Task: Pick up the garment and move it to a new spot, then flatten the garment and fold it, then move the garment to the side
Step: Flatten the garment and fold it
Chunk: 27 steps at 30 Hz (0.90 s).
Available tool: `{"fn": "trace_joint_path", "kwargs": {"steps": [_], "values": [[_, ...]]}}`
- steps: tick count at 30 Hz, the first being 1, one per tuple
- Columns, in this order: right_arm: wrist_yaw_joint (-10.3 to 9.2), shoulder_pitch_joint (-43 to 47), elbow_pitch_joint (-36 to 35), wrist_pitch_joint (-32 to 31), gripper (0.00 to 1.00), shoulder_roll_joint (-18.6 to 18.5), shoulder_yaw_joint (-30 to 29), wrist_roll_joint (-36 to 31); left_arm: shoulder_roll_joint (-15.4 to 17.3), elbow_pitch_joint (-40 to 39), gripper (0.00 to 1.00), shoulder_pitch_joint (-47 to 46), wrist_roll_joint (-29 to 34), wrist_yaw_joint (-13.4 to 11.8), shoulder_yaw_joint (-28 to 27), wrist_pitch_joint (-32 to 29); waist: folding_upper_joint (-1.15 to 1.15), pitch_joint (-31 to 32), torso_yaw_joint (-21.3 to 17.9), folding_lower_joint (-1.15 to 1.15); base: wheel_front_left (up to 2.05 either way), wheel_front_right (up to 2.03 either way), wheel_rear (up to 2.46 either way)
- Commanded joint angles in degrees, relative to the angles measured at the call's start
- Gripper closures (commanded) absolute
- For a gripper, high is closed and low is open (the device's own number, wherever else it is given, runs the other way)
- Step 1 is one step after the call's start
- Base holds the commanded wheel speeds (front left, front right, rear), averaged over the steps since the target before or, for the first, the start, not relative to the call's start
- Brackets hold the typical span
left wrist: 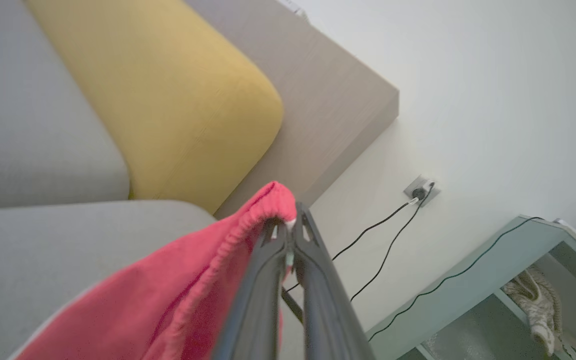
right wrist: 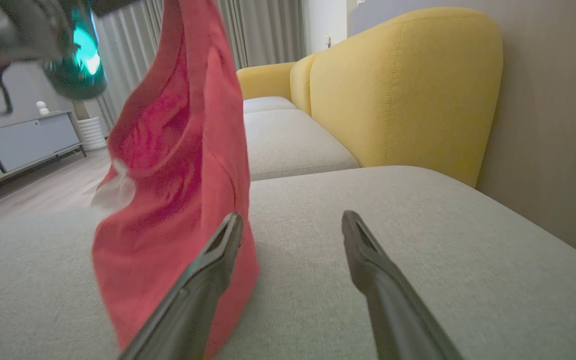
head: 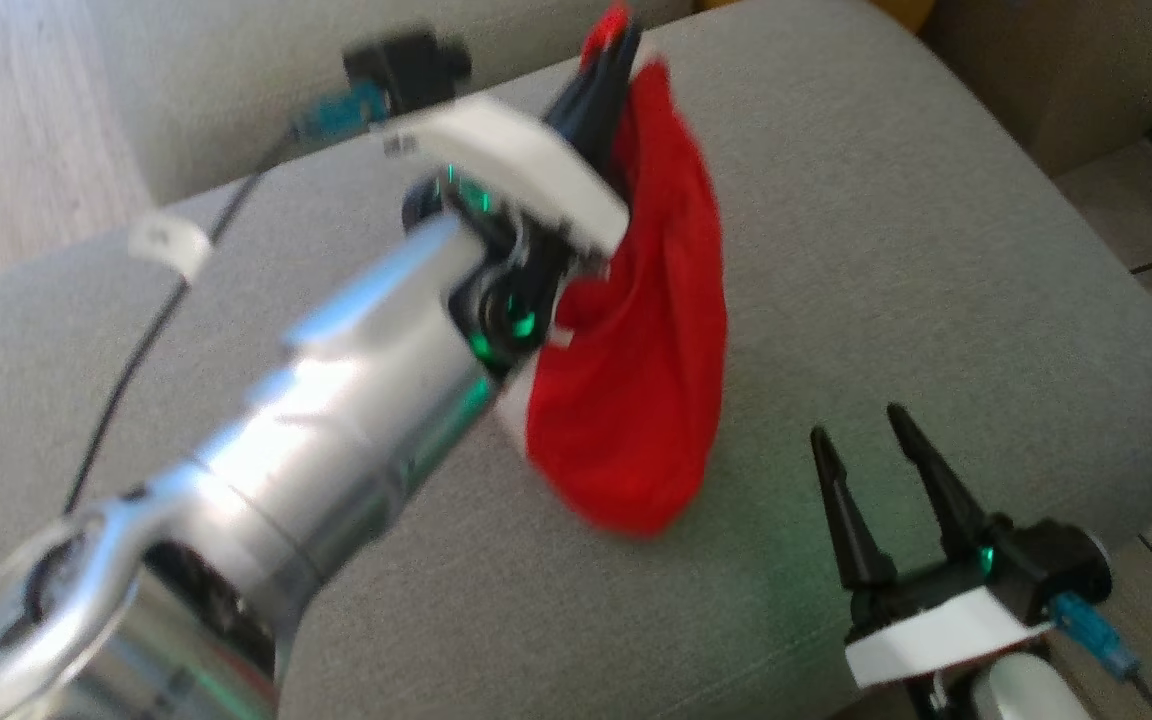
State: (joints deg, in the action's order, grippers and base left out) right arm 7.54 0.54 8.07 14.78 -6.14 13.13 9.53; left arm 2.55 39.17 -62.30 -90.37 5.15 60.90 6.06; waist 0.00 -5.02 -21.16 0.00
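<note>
Starting on the left: a black cable [head: 136, 340] runs over the grey seat cushion [head: 886, 250] beside the left arm. It carries a small white tag [head: 168, 245], too blurry to read.

The left gripper [head: 616, 45] is up in the air with its two dark fingers pinched together on the red garment [head: 646, 400]. The left wrist view shows the tips [left wrist: 290, 215] biting right on the gathered, elastic-looking edge of the garment [left wrist: 168, 295]. From there the cloth hangs down below the fingers in a loose bunch, with a bit of white trim showing on the side. Can't tell if the bottom end touches the cushion or just clears it.

Past those fingertips there's a yellow backrest [left wrist: 168, 90], a wood-look panel [left wrist: 328, 100], then a white wall with a socket [left wrist: 420, 190] and two black leads plugged in. Lower right sits a pale green shelf unit [left wrist: 468, 285].

Further right, the right gripper [head: 858, 425] sits low over the same cushion, fingers spread apart and holding nothing. In its own view [right wrist: 293, 220] the garment [right wrist: 168, 175] dangles just beside its left finger, and the yellow backrest [right wrist: 403, 85] stands ahead to the right. Off to its left are a wooden floor, a pale sideboard [right wrist: 28, 140] and curtains [right wrist: 268, 30].
</note>
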Motion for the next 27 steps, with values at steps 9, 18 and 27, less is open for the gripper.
{"fn": "trace_joint_path", "kwargs": {"steps": [9, 18, 27], "values": [[-0.05, 2.3, -2.0, 0.2, 0.00, -1.2, -1.2, -0.7, 1.2, -6.9, 1.00, -8.4, -2.6, 2.1, -3.9, -3.1, 0.00, 4.1, 1.7, 0.00, 0.00, 0.00, 0.00], [-0.05, 3.1, -3.6, 0.2, 0.00, -1.7, -3.6, -1.2, 9.8, -14.7, 1.00, 10.3, -2.7, 0.7, 4.4, -6.1, 0.00, 2.1, 9.7, 0.00, 0.00, 0.00, 0.00], [-0.05, 2.1, -3.8, 0.2, 0.00, -2.9, -3.1, -1.5, 20.1, -19.6, 1.00, 25.0, 6.4, -3.9, 10.6, 0.6, 0.00, -0.2, 17.5, 0.00, 0.00, 0.00, 0.00]]}}
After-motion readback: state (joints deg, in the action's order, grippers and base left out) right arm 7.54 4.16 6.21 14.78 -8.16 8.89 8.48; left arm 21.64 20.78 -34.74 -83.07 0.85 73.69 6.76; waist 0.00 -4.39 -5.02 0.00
